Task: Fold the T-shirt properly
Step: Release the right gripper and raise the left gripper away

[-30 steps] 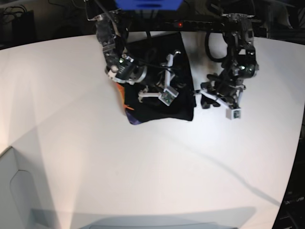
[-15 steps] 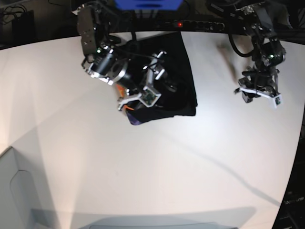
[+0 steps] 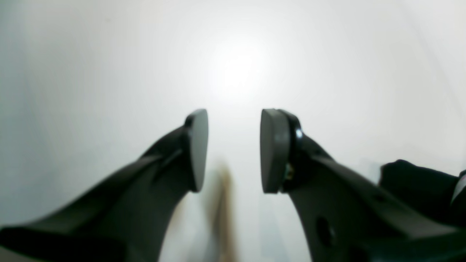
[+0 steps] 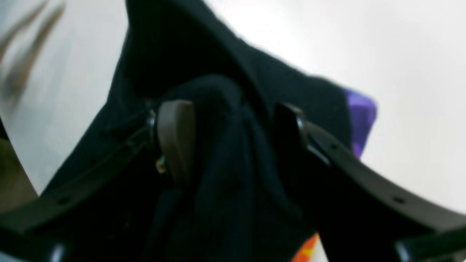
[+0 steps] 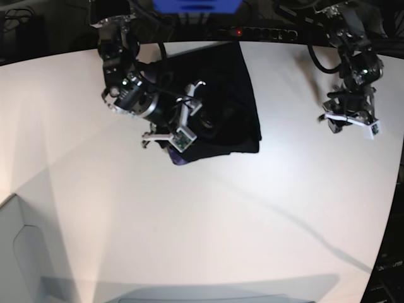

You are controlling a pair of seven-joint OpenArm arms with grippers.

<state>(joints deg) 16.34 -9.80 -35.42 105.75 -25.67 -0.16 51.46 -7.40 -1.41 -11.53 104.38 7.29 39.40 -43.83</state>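
Observation:
The black T-shirt (image 5: 227,95) lies folded into a compact rectangle at the back middle of the white table (image 5: 208,214). A purple patch of its print (image 5: 178,158) shows at the front left corner. My right gripper (image 5: 183,117) is over the shirt's left edge. In the right wrist view the right gripper (image 4: 233,120) has its jaws wide apart, with a thick ridge of black cloth (image 4: 225,174) bulging between them; purple (image 4: 358,112) and orange (image 4: 305,251) print peek out. My left gripper (image 5: 348,121) is far right of the shirt, open and empty above bare table (image 3: 235,149).
A power strip with a red light (image 5: 237,31) and a blue object (image 5: 196,5) sit behind the table's back edge. A pale box (image 5: 19,252) stands at the front left. The table's curved edge (image 5: 394,189) runs down the right. A dark shape (image 3: 418,185) is unclear.
My right gripper has slid left across the shirt from its middle to its left edge. My left arm has swung away to the right, off the shirt. The shirt has barely shifted.

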